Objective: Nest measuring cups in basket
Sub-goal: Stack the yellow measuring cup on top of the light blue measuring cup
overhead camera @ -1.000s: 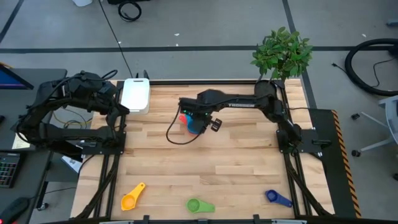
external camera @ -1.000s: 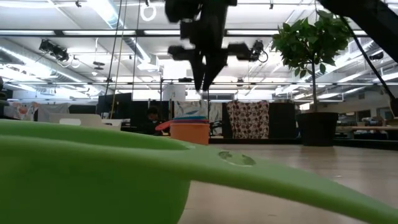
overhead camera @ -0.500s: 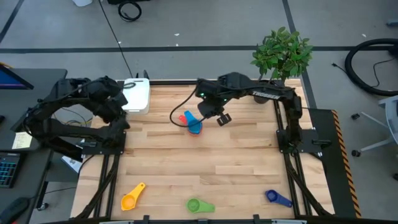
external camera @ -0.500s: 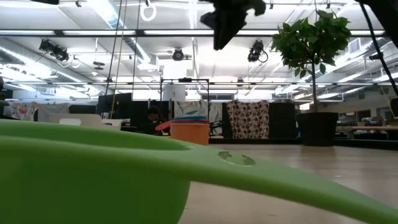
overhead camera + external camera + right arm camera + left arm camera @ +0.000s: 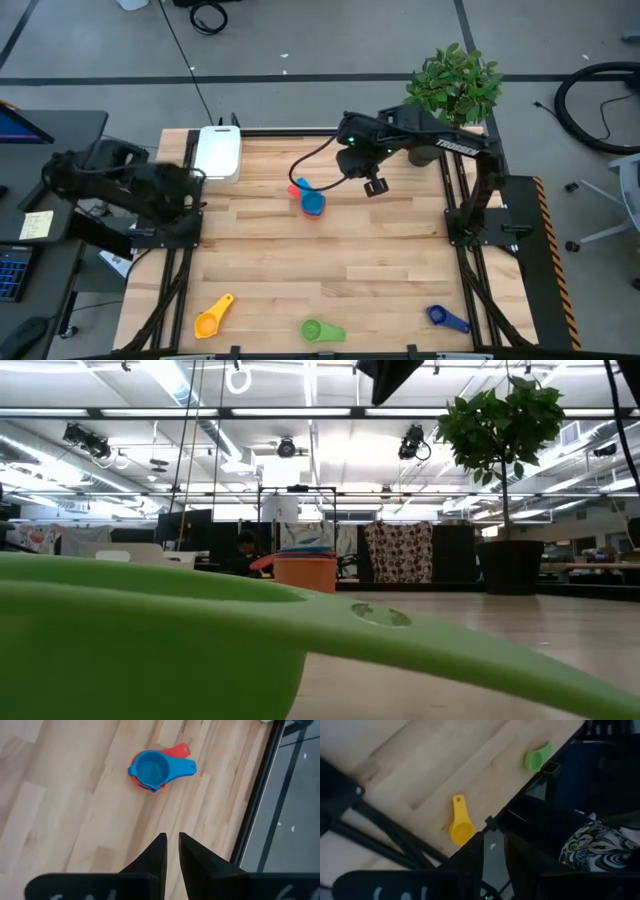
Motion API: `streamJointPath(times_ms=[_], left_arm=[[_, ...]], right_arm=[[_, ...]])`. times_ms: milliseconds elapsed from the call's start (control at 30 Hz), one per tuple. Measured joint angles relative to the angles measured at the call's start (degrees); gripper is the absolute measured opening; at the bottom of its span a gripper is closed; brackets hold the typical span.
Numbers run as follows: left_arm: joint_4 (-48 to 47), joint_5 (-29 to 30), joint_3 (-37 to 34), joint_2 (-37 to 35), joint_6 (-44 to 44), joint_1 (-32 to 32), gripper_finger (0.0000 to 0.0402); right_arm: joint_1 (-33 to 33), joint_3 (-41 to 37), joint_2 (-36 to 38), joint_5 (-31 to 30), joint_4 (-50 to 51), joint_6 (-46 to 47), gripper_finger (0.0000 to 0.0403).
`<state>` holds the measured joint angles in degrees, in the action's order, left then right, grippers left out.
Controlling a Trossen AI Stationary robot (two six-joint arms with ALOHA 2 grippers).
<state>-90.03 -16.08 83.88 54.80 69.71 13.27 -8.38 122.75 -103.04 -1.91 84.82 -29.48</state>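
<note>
pulled back toward the plant, the right gripper [image 5: 374, 186] has left the nested cups behind; the left arm has swung off the table's left edge.

right fingers [image 5: 159, 851] nearly together, holding nothing; left gripper [image 5: 494, 851] narrow, empty. light blue cup [image 5: 313, 203] sits stacked on red cup [image 5: 296, 190], near the white basket [image 5: 217, 153]. yellow cup [image 5: 212, 318], green cup [image 5: 318, 329], dark blue cup [image 5: 444, 318] lie along the front edge.

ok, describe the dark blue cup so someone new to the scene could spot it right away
Start at the wooden table and go to its near edge, where three loose scoops lie in a row. The dark blue cup is the one nearest the right-hand corner, with the green cup in the middle and the yellow cup toward the left corner. It is the only deep navy scoop.
</note>
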Motion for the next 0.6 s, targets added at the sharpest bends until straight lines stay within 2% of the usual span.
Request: streamJointPath(times_ms=[200,333,467,600], left_arm=[[0.0,5.4,0.0,4.3,10.6,15.2,0.0073],[0.5,7.8,0.0,9.5,12.2,24.3,0.004],[1.1,9.1,0.0,14.9,12.8,30.4,0.0007],[0.3,12.0,0.0,20.0,13.9,34.2,0.0023]], right_arm=[[0.0,0.0,1.3,0.0,3.4,3.4,0.005],[0.0,0.0,1.6,0.0,5.3,4.4,0.005],[0.0,0.0,1.5,0.0,5.2,4.2,0.0049],[0.0,0.0,1.5,0.0,5.2,4.2,0.0049]])
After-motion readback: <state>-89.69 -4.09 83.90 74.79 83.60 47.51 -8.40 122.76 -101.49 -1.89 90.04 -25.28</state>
